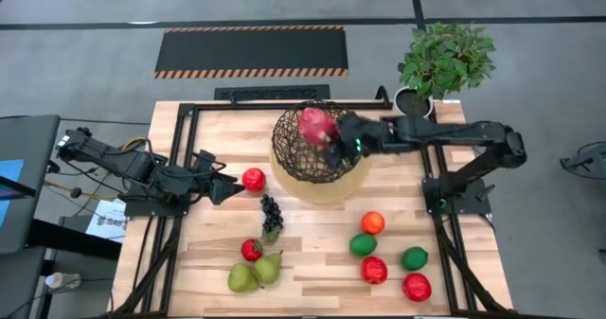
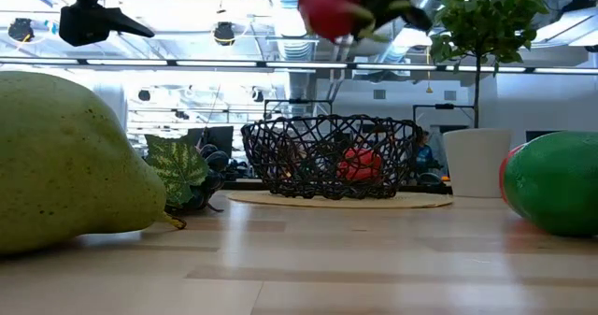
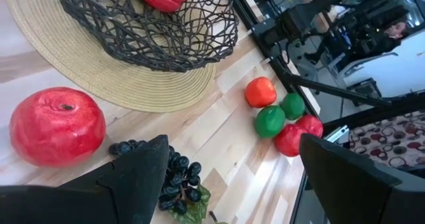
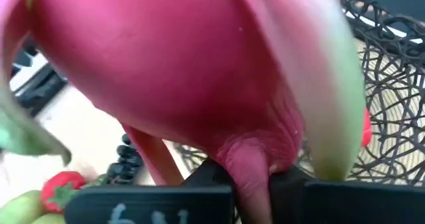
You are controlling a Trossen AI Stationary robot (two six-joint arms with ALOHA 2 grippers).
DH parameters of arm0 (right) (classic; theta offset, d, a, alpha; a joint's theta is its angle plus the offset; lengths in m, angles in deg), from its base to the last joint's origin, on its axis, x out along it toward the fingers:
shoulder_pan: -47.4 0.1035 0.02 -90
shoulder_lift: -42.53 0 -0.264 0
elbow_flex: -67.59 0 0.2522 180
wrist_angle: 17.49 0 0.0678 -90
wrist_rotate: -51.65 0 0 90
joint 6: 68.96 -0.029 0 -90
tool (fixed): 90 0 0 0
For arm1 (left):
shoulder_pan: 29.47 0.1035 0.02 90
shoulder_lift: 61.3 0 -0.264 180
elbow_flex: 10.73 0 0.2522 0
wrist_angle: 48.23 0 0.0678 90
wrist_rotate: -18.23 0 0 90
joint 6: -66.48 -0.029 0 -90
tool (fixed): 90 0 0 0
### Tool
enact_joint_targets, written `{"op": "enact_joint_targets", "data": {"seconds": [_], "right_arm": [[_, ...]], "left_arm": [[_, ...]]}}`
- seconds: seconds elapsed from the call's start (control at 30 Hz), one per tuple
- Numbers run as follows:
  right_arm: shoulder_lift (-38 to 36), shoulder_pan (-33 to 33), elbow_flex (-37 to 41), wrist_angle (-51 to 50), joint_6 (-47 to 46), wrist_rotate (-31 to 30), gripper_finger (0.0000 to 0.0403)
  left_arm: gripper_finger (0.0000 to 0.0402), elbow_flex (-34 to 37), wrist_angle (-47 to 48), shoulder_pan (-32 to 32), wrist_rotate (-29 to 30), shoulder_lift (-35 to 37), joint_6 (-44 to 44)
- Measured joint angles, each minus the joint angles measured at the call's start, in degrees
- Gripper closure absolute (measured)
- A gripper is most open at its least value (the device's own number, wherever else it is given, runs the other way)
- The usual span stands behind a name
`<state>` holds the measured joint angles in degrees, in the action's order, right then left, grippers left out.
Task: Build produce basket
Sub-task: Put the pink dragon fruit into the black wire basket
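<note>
The build looks barely begun. Only a red pepper [image 2: 360, 164] lies inside the basket [image 1: 320, 147], upper centre of the high view. The right gripper [image 1: 333, 134] hangs over it, jaws clenched on the pink dragon fruit [image 1: 317, 125], well above the rim. On the counter [image 1: 312, 253] wait a red apple [image 1: 253, 179], grapes [image 1: 271, 215], pears [image 1: 254, 273] and round fruits at lower right. The left gripper [image 1: 225, 186] sits by the apple at centre left, jaws released. No writing is legible.
</note>
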<state>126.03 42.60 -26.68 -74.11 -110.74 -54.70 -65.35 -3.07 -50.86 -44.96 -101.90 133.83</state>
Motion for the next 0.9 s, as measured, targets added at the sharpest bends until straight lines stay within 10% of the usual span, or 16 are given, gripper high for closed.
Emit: {"op": "enact_joint_targets", "data": {"seconds": [0.9], "right_arm": [[27.4, -14.95, -17.83, -10.83, 51.59, 5.25, 0.0372]], "left_arm": [[0.0077, 0.02, 1.53, 0.02, 2.18, 0.0, -0.12]]}}
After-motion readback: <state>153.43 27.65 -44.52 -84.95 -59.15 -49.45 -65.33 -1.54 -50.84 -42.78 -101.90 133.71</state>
